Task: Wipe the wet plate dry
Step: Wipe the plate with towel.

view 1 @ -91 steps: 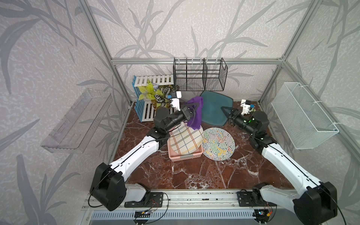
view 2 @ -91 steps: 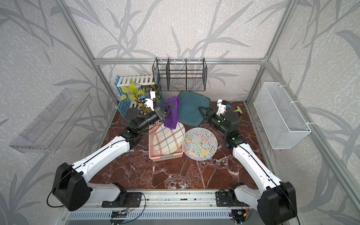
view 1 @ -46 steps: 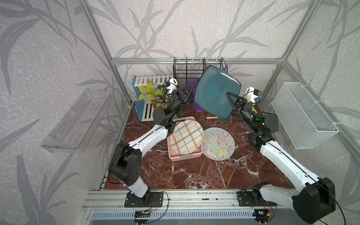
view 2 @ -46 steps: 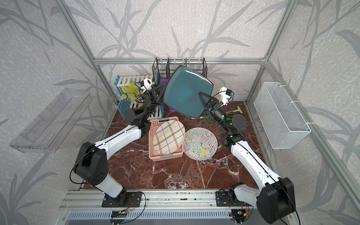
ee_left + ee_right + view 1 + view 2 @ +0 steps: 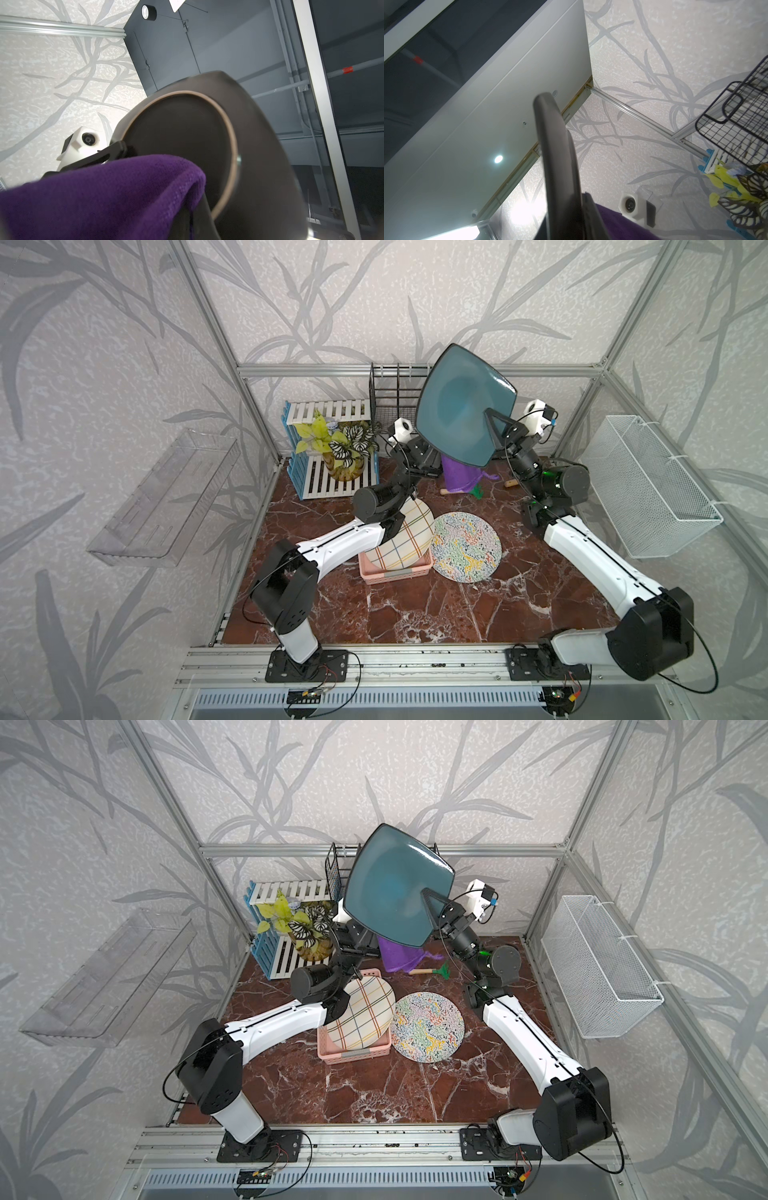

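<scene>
Right gripper (image 5: 490,419): pinching teal plate (image 5: 451,406) rim aloft. Left gripper (image 5: 424,457): clamping purple cloth (image 5: 457,479) behind it. Noting plaid plate (image 5: 409,539) tilted in pink basket (image 5: 395,575).

cloth (image 5: 459,475) mostly hidden behind plate (image 5: 455,406), underside blurred

The plate (image 5: 461,406) gripped in the right hand (image 5: 493,423) has a glossy, smooth teal glaze on its face. In the left wrist view its underside is matt and dark, with a bare, pale foot ring. The purple cloth (image 5: 104,197) just beside that hand is soft, coarsely woven fabric. Below the hand, the desk (image 5: 415,614) looks like polished, white-veined red-brown stone. Beyond the hand, the black basket (image 5: 392,393) is thin metal wire.
</scene>
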Controlling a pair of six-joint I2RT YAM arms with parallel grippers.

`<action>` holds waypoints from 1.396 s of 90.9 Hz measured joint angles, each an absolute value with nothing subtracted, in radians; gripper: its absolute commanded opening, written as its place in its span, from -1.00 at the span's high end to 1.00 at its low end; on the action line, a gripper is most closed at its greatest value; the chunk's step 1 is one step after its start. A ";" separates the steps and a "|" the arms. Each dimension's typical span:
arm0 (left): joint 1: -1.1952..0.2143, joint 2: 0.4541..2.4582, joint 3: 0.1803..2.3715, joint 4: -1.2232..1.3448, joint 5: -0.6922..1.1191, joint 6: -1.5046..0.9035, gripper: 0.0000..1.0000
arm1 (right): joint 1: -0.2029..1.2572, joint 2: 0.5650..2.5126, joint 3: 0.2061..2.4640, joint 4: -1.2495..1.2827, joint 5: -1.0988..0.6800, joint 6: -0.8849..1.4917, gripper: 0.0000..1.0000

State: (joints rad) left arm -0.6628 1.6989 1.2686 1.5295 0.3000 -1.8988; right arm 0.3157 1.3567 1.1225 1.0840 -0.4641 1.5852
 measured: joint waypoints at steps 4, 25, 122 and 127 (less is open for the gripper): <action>-0.640 1.702 1.285 1.519 0.300 -1.903 1.00 | 0.313 1.341 1.091 1.074 -0.453 1.583 1.00; -0.598 1.758 1.435 1.551 0.268 -1.937 1.00 | 0.457 1.267 1.019 1.012 -0.407 1.475 1.00; -0.752 1.439 1.505 0.236 0.173 -0.736 1.00 | 0.268 1.084 1.001 0.397 -0.413 1.172 1.00; -0.746 1.469 1.506 0.137 0.129 -0.662 1.00 | 0.285 1.079 1.001 0.389 -0.418 1.135 1.00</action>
